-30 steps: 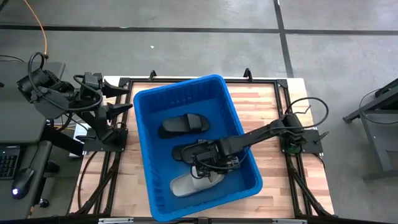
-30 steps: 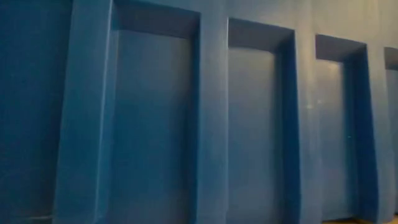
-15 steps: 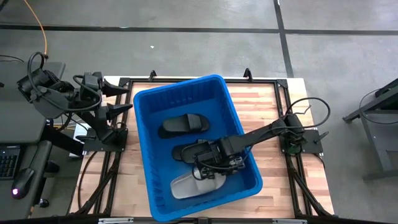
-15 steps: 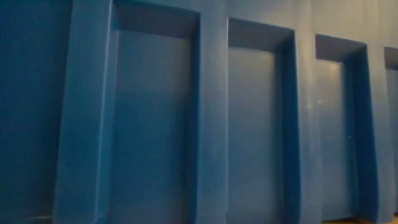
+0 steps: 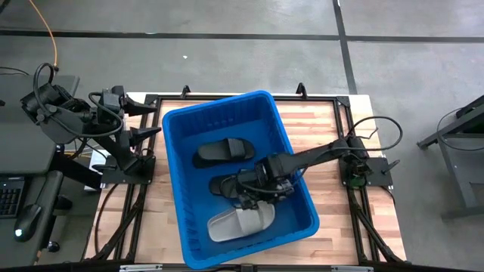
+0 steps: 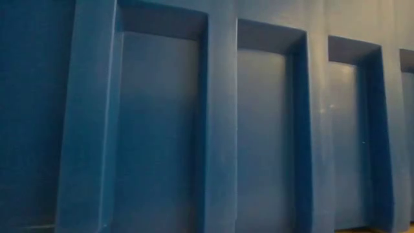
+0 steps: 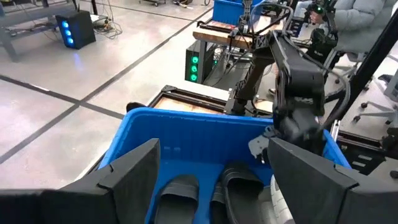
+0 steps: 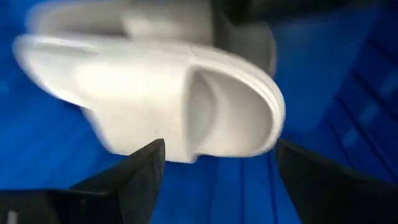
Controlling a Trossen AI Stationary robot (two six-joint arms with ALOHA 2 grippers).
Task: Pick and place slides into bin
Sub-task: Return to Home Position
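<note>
The blue bin (image 5: 175, 166) stands in the middle of the table. It holds two black slides (image 5: 223, 151) (image 5: 229, 183) and a pale grey slide (image 5: 242, 223), which lies on the bin floor near the near wall. My right gripper (image 5: 255, 201) is open inside the bin, just above and on the far side of the grey slide (image 8: 174, 99), and touches nothing. My left gripper (image 5: 151, 121) is open and empty, over the table's left edge, facing the bin (image 7: 186, 124).
The low view shows only the bin's ribbed blue wall (image 6: 220, 129). Bare wooden table (image 5: 325, 128) lies right of the bin. The left wrist view shows my right arm (image 7: 298, 93) over the bin and a seated person (image 7: 367, 25) in the room beyond.
My right gripper has gone up and a little toward the table's far edge, away from the pale grey slide. The slide now shows whole on the bin floor.
</note>
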